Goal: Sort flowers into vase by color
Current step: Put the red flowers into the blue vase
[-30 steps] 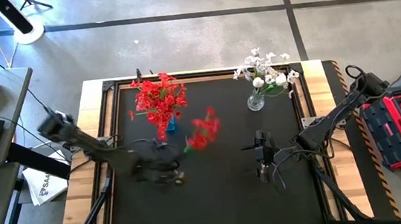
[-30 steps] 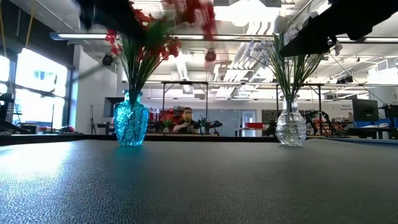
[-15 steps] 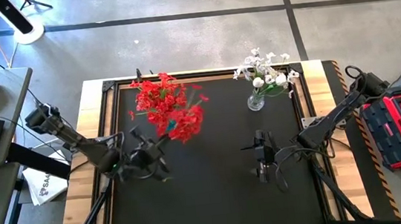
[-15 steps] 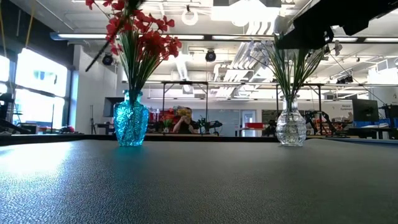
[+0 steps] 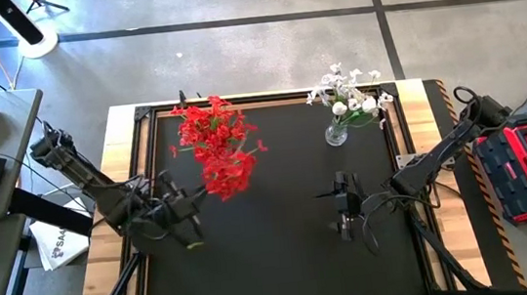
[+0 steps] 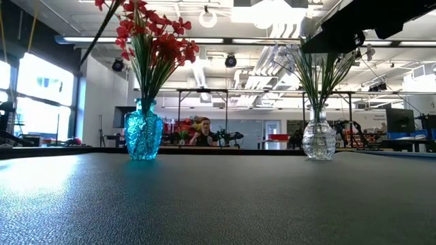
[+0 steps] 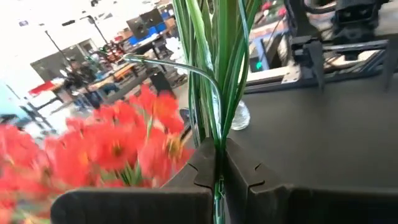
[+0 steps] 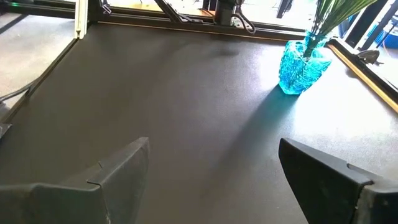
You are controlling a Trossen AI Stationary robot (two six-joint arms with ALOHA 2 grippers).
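one red sprig clamped by its stem in my left gripper, blossoms just short of the blue vase and its red bunch. judgement: keep the stem upright, lower it straight into the neck, then release. right gripper waits mid-table, jaws apart, empty.

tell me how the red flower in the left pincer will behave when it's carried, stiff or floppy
Probably floppy: the red flower has thin green stems, one bowing over in the left wrist view. The blossom end likely sways, being far from the left pincer, shut on the stems. It looks light, so slipping seems unlikely.
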